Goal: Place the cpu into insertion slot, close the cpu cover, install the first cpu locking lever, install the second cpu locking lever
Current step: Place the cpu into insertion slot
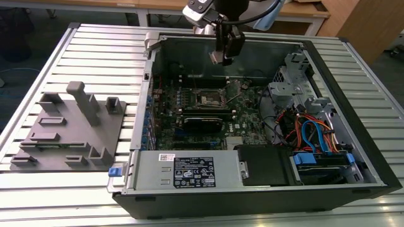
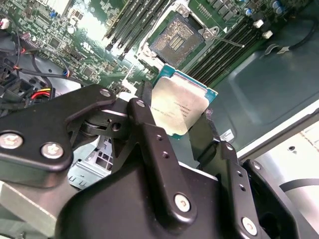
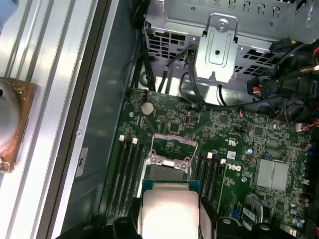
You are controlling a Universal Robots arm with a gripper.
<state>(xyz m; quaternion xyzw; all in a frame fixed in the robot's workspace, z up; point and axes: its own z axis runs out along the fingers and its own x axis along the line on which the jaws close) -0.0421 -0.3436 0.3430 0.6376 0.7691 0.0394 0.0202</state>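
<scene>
1. Silver-tan cpu sits clamped by its edges between the fingers of the black gripper, clear of the board.
2. Insertion slot lies uncovered, pins exposed.
3. Exterior view: gripper hangs at about twelve o'clock of the slot, inside the open computer case.

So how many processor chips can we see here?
1. The cpu is held in the gripper, apart from the insertion slot, whose contacts show bare. Others could be hidden elsewhere in the computer case.
</scene>
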